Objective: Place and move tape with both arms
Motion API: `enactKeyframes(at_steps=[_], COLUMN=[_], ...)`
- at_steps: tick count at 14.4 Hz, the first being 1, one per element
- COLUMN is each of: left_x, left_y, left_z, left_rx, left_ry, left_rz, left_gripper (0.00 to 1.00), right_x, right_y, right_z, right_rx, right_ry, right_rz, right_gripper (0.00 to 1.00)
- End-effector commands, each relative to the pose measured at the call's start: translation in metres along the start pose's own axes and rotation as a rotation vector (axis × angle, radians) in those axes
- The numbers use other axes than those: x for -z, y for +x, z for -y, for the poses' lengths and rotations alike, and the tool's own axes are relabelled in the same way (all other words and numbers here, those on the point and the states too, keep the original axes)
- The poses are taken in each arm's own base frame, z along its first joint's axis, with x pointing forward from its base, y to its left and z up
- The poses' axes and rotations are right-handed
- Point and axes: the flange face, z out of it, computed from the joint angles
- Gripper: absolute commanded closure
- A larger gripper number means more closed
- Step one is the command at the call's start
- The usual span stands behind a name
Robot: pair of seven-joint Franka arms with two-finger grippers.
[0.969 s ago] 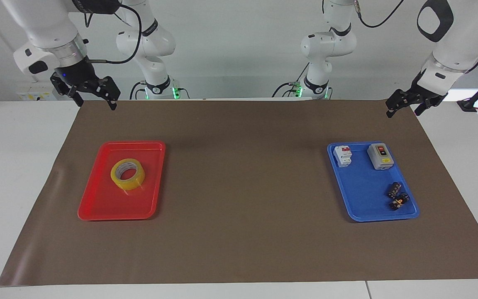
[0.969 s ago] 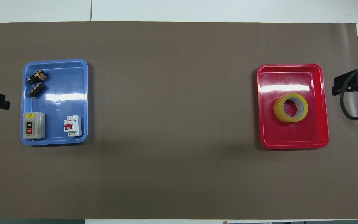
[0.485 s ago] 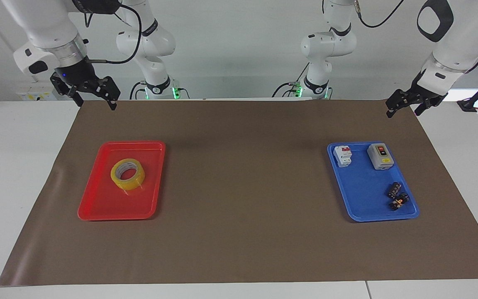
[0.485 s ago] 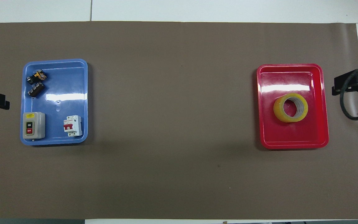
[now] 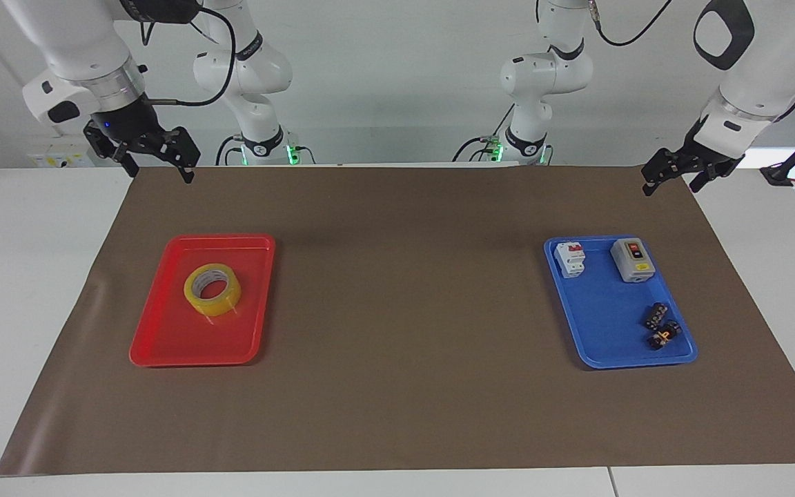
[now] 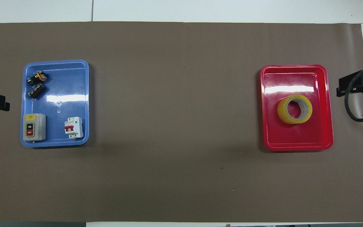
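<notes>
Facing view, item one for you: tape (image 5: 212, 288), a yellow translucent roll with a pale core, lying flat in the red tray (image 5: 163, 338), a little nearer the robots than the tray's middle; you find it in the overhead view too (image 6: 294, 109), touching nothing but the tray floor. Red tray: on the brown mat (image 5: 404, 310), toward the right arm's end of the table. Right gripper (image 5: 156, 169): raised over the mat's edge nearest the robots, at the corner by the red tray, well apart from the tape, fingers spread and holding nothing. Left gripper (image 5: 670, 176): raised over the mat's corner at the left arm's end of the table, holding nothing you can see; its fingers are parted. Blue tray (image 5: 604, 310): on the mat toward the left arm's end of the table, well apart from the red tray. Contents for your count: a white breaker with a red lever (image 5: 569, 259) and a grey switch box (image 5: 632, 260), side by side at the tray's end nearer the robots; two small dark parts (image 5: 660, 326), close together at the end farther from the robots, toward the tray's outer corner. Both arms wait at their own ends.
</notes>
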Motion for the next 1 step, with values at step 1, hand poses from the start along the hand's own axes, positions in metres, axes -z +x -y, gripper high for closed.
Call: enactKeyframes(at_steps=[1], left_x=[0.0005], left_y=[-0.0062], left_z=[-0.0009], left_rx=[-0.005], left_ry=[-0.018], left_rz=[-0.008], left_gripper=[0.0], right_x=[0.002], right_y=[0.003], right_z=[0.0008], right_rx=[0.019], right_ry=[-0.006], right_rz=[-0.011], right_gripper=[0.0])
